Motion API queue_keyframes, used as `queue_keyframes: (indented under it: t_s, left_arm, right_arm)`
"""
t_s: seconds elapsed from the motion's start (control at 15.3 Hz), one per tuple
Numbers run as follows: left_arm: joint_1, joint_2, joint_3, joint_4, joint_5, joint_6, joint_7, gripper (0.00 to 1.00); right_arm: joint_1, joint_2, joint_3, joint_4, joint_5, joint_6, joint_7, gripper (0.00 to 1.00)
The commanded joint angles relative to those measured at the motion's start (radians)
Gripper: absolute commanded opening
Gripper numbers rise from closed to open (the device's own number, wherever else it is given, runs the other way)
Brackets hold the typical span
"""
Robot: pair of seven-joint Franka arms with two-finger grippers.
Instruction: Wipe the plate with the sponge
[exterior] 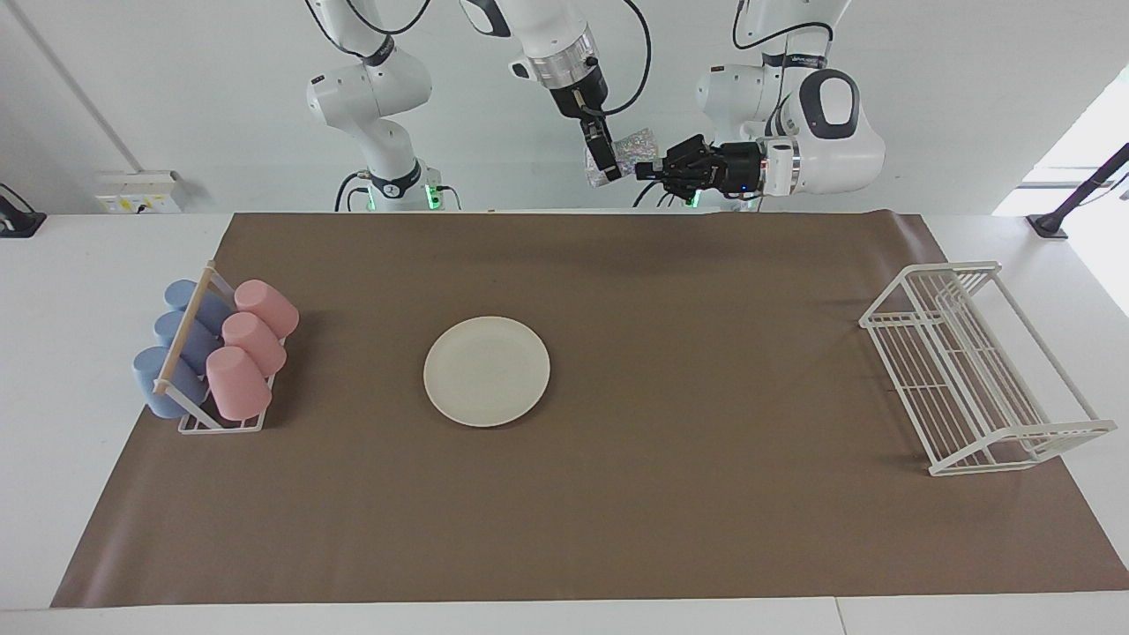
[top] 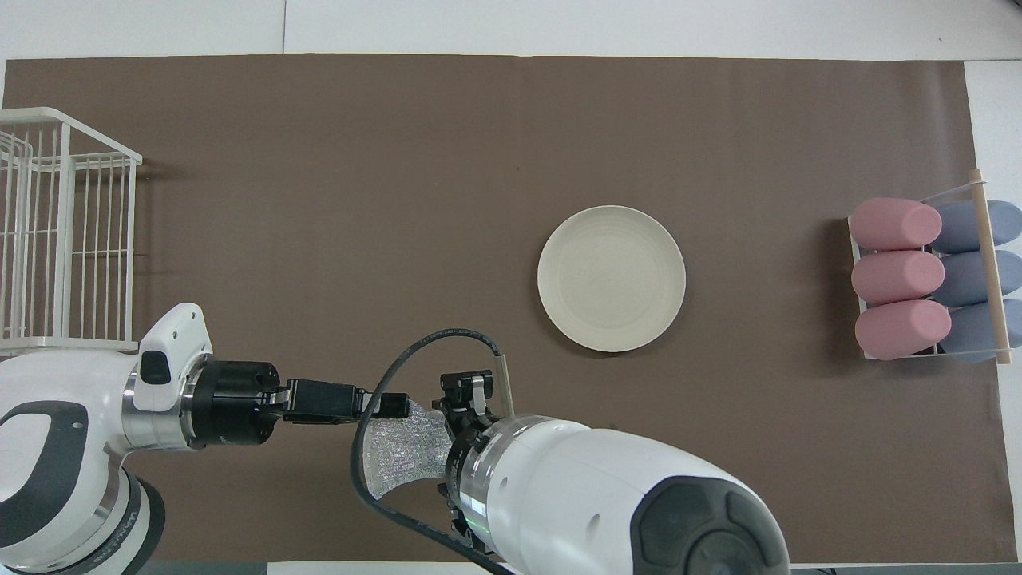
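Hanging mid-air, sponge (exterior: 628, 155) long axis between arms | left gripper (exterior: 651, 170) jaws clamped on sponge | right gripper (exterior: 605, 168) jaws: cannot tell

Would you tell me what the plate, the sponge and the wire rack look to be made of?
Plate: cream, matte, faint concentric rings; perhaps plastic or ceramic, which one is unclear.
Sponge: silvery, speckled, glittery and wrinkled, so probably a soft metallic-thread fabric; it sticks out flat from the left gripper.
Wire rack: thin white rods, most likely coated metal wire.
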Motion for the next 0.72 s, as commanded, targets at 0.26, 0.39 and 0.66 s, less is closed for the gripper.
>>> queue_keyframes:
  t_s: [0.26,0.39,0.66]
  left_arm:
    - [-0.013,-0.028,0.011,-0.027,-0.019,-0.007,0.014,0.00]
    - [-0.015,-0.027,0.011,-0.027,-0.016,-0.007,0.013,0.00]
    - [-0.013,-0.028,0.011,-0.027,-0.012,-0.012,0.013,0.00]
  right_arm:
    - [0.012,-0.025,0.001,-0.028,0.021,0.021,-0.022,0.00]
    - [0.012,-0.026,0.000,-0.030,0.020,0.020,-0.033,0.00]
    - [0.010,-0.026,0.000,-0.030,0.019,0.018,-0.044,0.00]
